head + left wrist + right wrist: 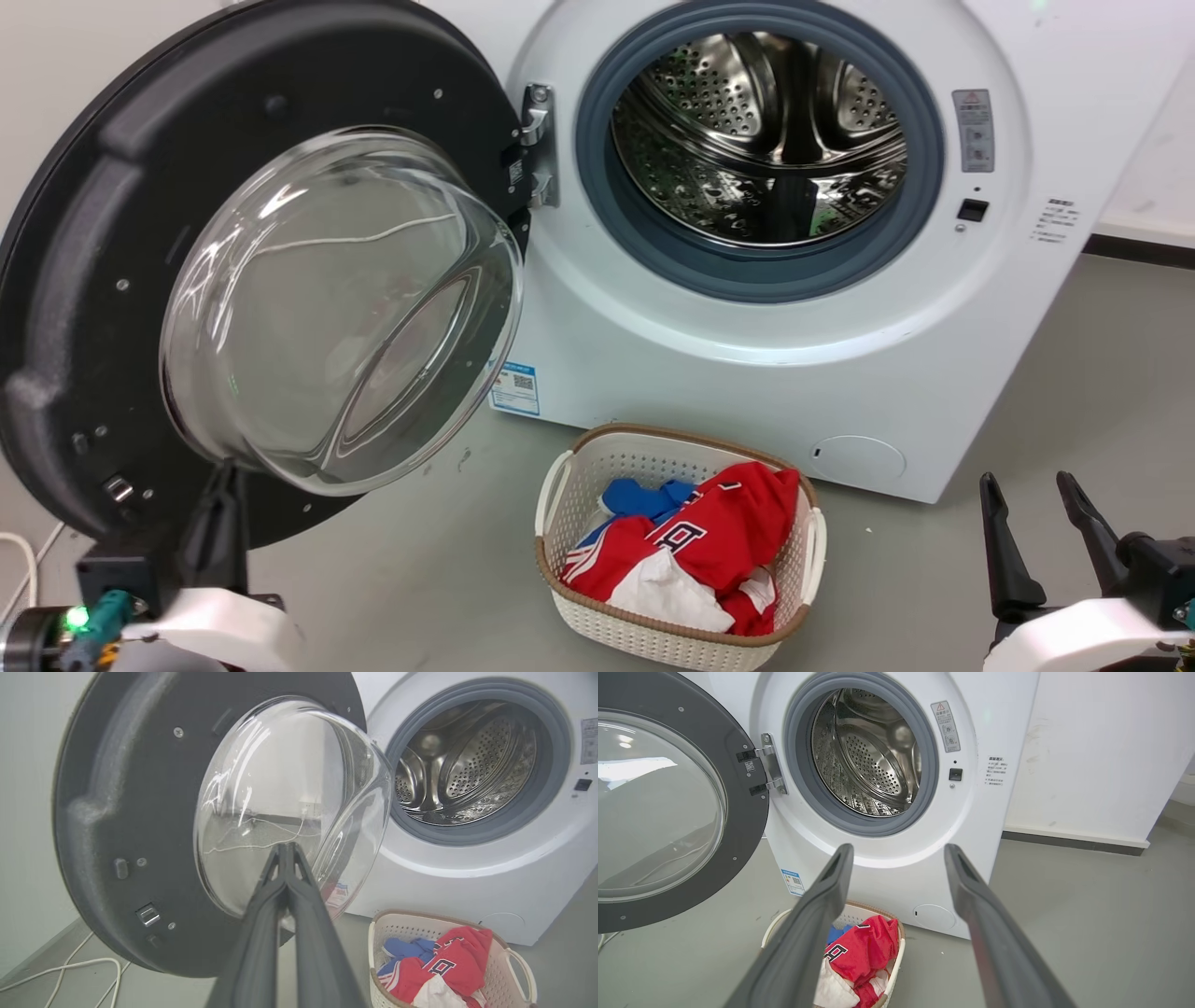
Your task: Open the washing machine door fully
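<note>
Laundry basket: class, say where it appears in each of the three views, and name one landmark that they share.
Head view: the laundry basket sits bottom centre, on the floor before the washing machine.
Left wrist view: bottom right corner, right of the left pincer.
Right wrist view: bottom centre, partly behind a finger of the right pincer.
Shared landmark: the steel drum.

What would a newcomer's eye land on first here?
The black washing machine door hangs open at left, glass bowl bulging out, the shut left claw by its lower edge. Right of it gapes the steel drum; below, a basket of red and blue clothes.
</note>
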Tool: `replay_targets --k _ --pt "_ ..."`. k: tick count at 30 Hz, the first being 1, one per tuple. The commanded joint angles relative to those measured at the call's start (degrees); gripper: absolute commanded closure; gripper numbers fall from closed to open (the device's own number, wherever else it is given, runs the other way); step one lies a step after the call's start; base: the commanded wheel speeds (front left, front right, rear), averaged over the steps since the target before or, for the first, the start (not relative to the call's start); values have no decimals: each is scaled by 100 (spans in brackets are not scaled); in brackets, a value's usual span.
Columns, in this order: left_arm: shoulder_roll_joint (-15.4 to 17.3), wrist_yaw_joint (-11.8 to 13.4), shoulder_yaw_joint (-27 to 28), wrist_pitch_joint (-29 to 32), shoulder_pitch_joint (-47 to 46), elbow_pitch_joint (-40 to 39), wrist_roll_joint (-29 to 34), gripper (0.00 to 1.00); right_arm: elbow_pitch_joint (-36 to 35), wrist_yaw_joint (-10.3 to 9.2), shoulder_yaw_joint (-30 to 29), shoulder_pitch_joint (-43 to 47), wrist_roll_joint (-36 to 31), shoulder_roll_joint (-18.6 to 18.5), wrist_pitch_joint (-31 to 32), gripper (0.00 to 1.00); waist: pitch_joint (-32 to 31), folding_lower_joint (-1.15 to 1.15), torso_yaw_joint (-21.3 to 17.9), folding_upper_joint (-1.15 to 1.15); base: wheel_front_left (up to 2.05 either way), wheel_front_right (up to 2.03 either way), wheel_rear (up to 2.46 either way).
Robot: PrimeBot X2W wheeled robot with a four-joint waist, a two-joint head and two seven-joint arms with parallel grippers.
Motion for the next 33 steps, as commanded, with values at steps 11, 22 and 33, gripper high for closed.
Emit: replay_targets --k 11,22,33 --pt "-221 -192 -604 218 -204 -171 94 13 6 -1 145 42 -90 7 93 0 -91 0 -730 0 0 0 0" --pt "-395 -234 -724 -1 -363 185 40 0 75 -1 334 -143 -183 6 116 0 30 0 -1414 0 0 0 0" --pt "-491 -243 -737 -225 -550 496 4 0 126 -1 351 -338 -224 7 69 0 232 0 -1652 0 0 0 0"
